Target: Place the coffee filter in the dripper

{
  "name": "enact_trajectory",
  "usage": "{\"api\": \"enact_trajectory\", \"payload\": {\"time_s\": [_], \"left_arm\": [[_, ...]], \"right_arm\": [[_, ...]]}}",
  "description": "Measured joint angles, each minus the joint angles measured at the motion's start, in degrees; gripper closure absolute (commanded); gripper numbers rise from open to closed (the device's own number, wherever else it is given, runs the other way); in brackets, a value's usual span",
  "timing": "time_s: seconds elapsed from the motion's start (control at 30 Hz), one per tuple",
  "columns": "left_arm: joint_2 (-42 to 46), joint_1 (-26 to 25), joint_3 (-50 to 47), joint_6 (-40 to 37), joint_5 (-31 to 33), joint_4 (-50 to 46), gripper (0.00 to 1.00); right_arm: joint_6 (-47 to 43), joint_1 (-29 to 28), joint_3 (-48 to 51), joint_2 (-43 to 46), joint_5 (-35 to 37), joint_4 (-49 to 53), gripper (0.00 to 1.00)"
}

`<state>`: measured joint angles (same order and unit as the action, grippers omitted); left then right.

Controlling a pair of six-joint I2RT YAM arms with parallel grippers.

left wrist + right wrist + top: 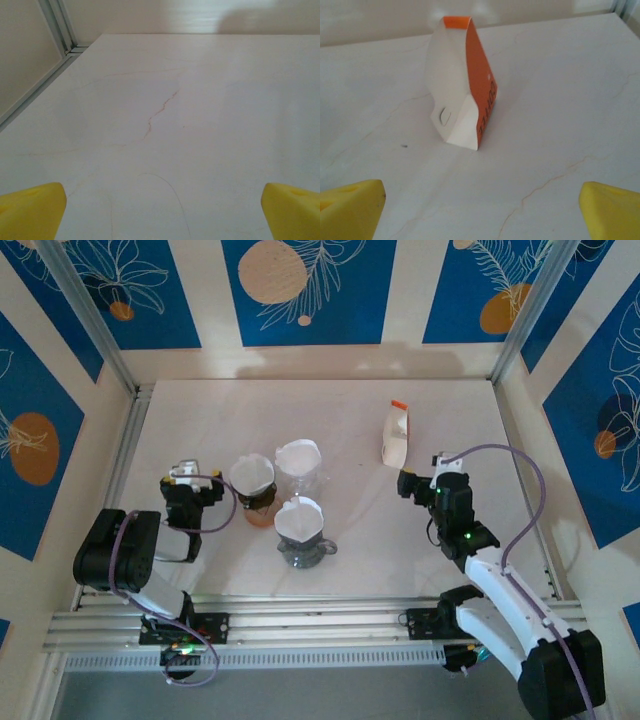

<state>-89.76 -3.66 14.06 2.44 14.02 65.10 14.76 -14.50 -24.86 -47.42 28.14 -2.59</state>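
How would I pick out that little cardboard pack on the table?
Look at the white table, right half, beyond the right gripper. The pack stands alone there, away from the three drippers; it is flat-sided white card with an orange edge.

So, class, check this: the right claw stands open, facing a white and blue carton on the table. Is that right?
Not quite. The carton is white and orange, not blue, as the right wrist view shows. The right claw does stand open, facing it on the table.
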Motion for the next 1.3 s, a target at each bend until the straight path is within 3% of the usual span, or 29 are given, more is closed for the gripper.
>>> {"api": "enact_trajectory", "payload": {"time_s": [0.37, 0.67, 0.93, 1.3], "left_arm": [[0.0, 0.0, 0.79, 0.0, -0.07, -1.27, 0.0], [0.0, 0.0, 1.01, -0.02, -0.07, -1.7, 0.0], [0.0, 0.0, 1.01, -0.02, -0.09, -1.73, 0.0], [0.0, 0.0, 1.07, -0.02, -0.09, -1.86, 0.0]], "right_arm": [[-6.45, 3.45, 2.82, -24.06, -0.79, -22.36, 0.01], [-11.19, 5.64, 1.55, -35.58, -4.48, -34.93, 0.01], [-8.72, 13.79, 1.05, -39.08, -12.55, -40.74, 0.01], [-8.22, 13.7, 1.53, -39.82, -15.58, -43.1, 0.01]]}}
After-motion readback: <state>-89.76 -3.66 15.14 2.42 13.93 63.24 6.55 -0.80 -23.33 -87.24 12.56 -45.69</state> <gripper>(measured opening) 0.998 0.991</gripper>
